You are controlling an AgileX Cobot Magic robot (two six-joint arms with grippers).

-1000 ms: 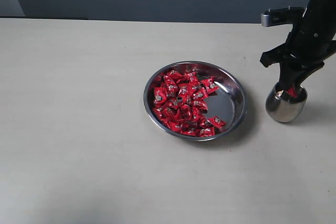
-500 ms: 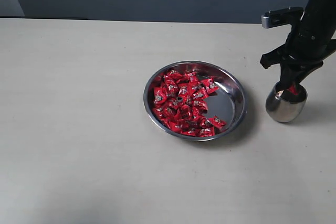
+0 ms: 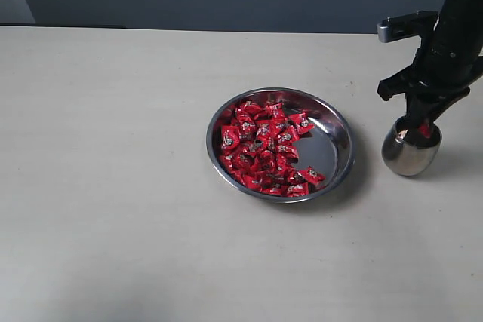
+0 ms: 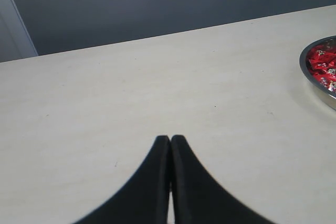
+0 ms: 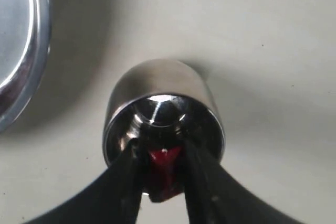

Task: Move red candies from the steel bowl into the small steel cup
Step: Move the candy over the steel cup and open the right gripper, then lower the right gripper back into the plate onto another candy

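Note:
The steel bowl [image 3: 326, 150] sits mid-table with many red candies [image 3: 260, 148] heaped in its left half. To its right stands the small steel cup [image 3: 411, 156]. My right gripper [image 3: 420, 127] points down into the cup's mouth. In the right wrist view the right gripper [image 5: 160, 148] is opening around one red candy [image 5: 163, 174], at the rim of the cup [image 5: 157, 80], whose bottom shows bare steel. My left gripper [image 4: 170, 139] is shut with nothing in it, well above bare table, far left of the bowl [image 4: 304, 69] and its candies [image 4: 323, 66].
A dark wall runs behind the table's far edge [image 3: 189, 29]. The bowl's rim [image 5: 31, 51] lies close beside the cup in the right wrist view. Bare tabletop [image 3: 106, 186] spreads to the left and in front of the bowl.
My right gripper has edged slightly right at the cup's mouth, the candy still between its fingers. The bowl, the cup and the left arm have not moved.

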